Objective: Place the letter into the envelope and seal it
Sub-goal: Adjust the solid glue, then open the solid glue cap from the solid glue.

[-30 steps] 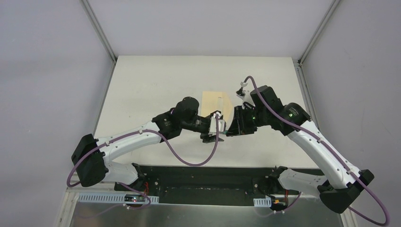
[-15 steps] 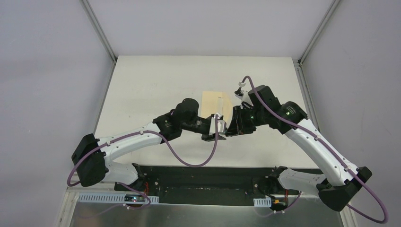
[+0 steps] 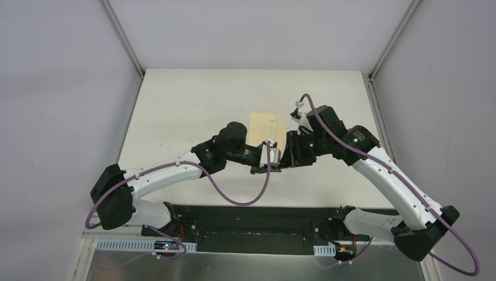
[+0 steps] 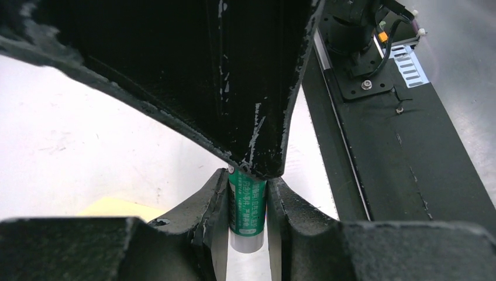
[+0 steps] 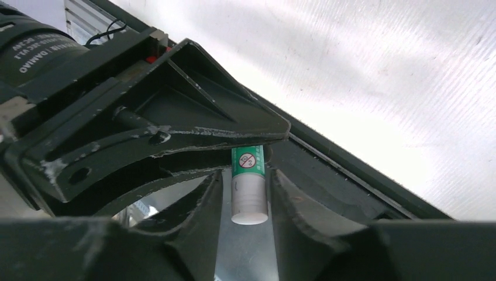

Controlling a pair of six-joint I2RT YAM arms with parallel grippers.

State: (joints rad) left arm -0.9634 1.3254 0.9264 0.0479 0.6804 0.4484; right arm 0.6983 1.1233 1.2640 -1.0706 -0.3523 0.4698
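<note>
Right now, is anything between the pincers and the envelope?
Yes. A small green-and-white tube sits between the fingers of both the left pincer and the right pincer. The envelope lies flat on the table just beyond them.

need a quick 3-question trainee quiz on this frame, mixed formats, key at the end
1. True or false: the envelope lies on the table, just beyond where the two arms meet.
2. In the left wrist view, what sits between the left fingers? A) a pen B) a green-and-white tube C) a folded letter
3. Fill in: in the right wrist view, the end of that tube nearest the camera is ___ in colour.
Key: 1 true; 2 B; 3 white.
</note>
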